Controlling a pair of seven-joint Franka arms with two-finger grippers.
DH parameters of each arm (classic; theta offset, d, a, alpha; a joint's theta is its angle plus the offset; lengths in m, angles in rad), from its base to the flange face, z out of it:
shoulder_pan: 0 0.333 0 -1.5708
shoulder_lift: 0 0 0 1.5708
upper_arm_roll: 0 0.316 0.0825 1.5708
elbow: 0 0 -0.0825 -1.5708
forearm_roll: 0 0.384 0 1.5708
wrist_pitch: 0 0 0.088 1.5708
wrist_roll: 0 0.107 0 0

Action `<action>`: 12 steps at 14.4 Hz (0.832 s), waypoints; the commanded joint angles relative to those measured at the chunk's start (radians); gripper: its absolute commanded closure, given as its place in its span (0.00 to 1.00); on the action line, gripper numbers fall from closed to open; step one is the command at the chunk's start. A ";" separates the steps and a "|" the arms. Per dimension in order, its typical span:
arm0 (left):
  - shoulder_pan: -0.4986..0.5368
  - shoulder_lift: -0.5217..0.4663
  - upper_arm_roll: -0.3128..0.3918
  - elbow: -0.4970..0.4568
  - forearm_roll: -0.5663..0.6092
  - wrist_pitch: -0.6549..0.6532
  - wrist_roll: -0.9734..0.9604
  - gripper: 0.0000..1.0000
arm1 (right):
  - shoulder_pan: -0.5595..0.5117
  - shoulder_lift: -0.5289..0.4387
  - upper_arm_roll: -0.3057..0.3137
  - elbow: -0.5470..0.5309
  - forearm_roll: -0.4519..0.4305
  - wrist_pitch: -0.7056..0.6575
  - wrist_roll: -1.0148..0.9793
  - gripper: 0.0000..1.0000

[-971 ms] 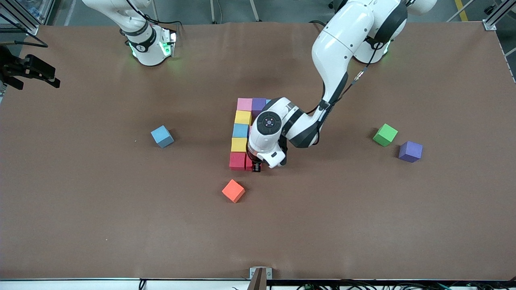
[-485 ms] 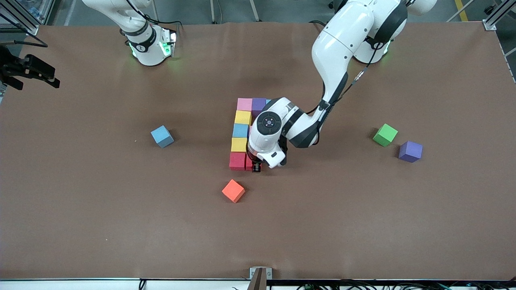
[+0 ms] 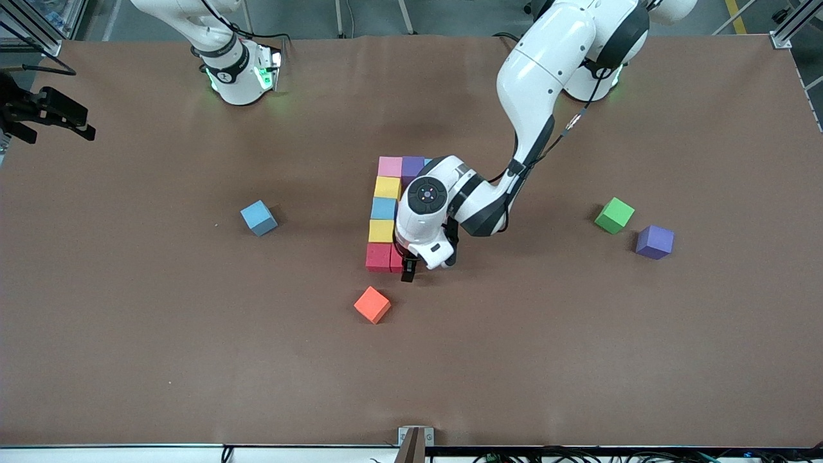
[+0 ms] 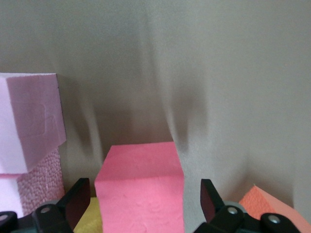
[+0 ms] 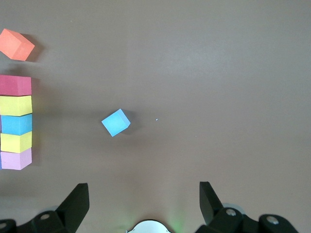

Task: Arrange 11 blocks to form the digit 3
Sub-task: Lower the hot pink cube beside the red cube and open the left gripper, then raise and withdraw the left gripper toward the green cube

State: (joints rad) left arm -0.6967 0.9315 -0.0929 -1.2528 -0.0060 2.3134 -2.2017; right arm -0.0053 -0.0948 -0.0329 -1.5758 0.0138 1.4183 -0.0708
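At least thirteen foam blocks [image 3: 384, 209], likely light, slightly squashy, grippy: best pinched across flat opposite faces. Left gripper [image 4: 144, 206] spread, straddling red cube [image 4: 140, 187] at table [image 3: 193, 360] centre, not pinching. Right gripper [image 5: 144, 204] spread, empty, waiting above table's right-arm edge.

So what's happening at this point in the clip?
The left gripper is down at the near end of the block figure, jaws open around a red block it isn't gripping. The right arm waits, its gripper open above the loose blue block. Green and purple blocks lie loose toward the left arm's end; an orange cube sits nearer the camera.
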 commanded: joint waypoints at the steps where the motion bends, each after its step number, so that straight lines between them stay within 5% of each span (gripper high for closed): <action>1: -0.007 -0.063 0.009 0.006 0.017 -0.074 0.002 0.00 | -0.001 -0.033 -0.001 -0.033 0.011 0.014 -0.009 0.00; 12: 0.152 -0.332 0.013 -0.013 0.024 -0.328 0.200 0.00 | 0.002 -0.034 0.002 -0.033 0.003 0.013 -0.012 0.00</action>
State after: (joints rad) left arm -0.5477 0.6446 -0.0810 -1.2293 -0.0015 2.0274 -2.0323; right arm -0.0051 -0.0952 -0.0309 -1.5760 0.0138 1.4191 -0.0712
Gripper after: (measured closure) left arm 0.000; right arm 0.000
